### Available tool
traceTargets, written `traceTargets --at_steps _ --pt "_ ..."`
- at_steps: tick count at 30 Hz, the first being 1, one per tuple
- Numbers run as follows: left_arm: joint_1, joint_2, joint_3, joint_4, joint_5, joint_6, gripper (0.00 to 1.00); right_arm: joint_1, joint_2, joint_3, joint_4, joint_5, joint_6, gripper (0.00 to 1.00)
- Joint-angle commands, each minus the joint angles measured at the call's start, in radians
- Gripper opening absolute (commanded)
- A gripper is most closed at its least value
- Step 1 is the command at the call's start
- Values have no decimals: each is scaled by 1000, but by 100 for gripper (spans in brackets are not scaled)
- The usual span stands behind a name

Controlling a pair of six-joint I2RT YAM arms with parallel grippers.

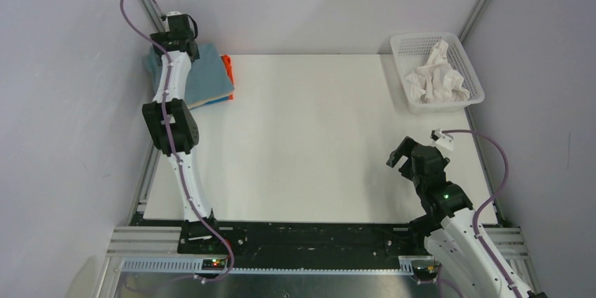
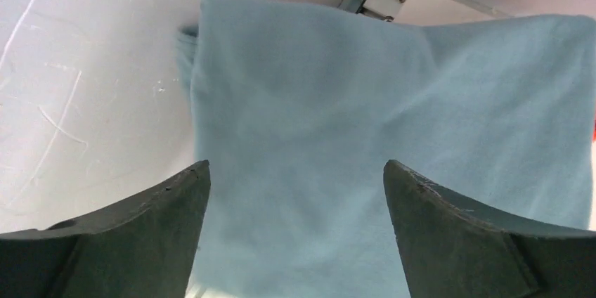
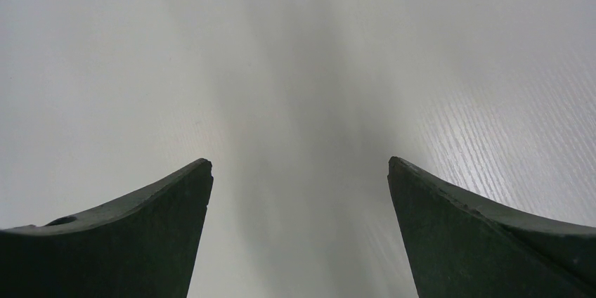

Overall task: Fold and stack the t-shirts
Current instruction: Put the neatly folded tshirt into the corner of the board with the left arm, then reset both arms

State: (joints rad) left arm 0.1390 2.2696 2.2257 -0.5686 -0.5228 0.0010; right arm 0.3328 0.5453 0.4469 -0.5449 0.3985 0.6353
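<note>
- Left gripper hangs just above the folded blue-grey t-shirt, jaws spread wide, holding nothing.
- That shirt tops a stack at the table's far left corner, over an orange t-shirt, presumably parked away from the folding area.
- Right gripper hovers wide open and empty near the right edge.
- White mesh basket in the far right corner holds a crumpled white cloth, probably the next garment.

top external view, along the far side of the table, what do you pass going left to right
blue-grey shirt → orange shirt edge sticking out beneath it → bare table → basket holding crumpled white cloth
</note>
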Motion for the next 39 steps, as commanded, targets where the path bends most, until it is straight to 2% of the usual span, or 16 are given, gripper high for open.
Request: traceTargets --at_steps 1,7,12,15,16,18,20,23,24,27,30,35,39 --pt "4 -16 42 59 -62 -9 98 6 -1 3 54 4 7 100" --pt "6 -98 -45 59 24 -97 100 6 -20 12 46 -69 -12 99" --pt "-1 -212 -192 70 228 -257 100 6 -43 16 29 -100 -16 99" --pt "-49 -318 -283 98 258 -353 100 5 -51 17 32 -113 -12 99" --pt "-62 -347 -346 108 263 -369 100 4 -51 18 31 -125 -12 99" --pt "-131 -502 -496 168 265 -406 100 2 -52 20 27 -133 -14 100" --pt "-246 -644 -675 285 233 -413 100 3 -53 27 17 -125 -10 99" --pt "-370 -830 -960 336 163 -421 100 3 -54 31 0 -126 -6 99" --pt "-428 -915 -1018 352 166 -426 100 2 -55 31 -2 -127 -6 100" --pt "-548 -1088 -1318 414 192 -440 100 1 -49 30 -6 -111 -12 99" --pt "-680 -1295 -1518 446 200 -442 100 -1 -41 30 -4 -100 -12 99" --pt "-710 -1533 -1797 439 274 -557 100 0 -44 21 -5 -45 -4 99" --pt "-710 -1716 -1879 399 218 -579 100 0 -56 12 -9 -33 0 99"
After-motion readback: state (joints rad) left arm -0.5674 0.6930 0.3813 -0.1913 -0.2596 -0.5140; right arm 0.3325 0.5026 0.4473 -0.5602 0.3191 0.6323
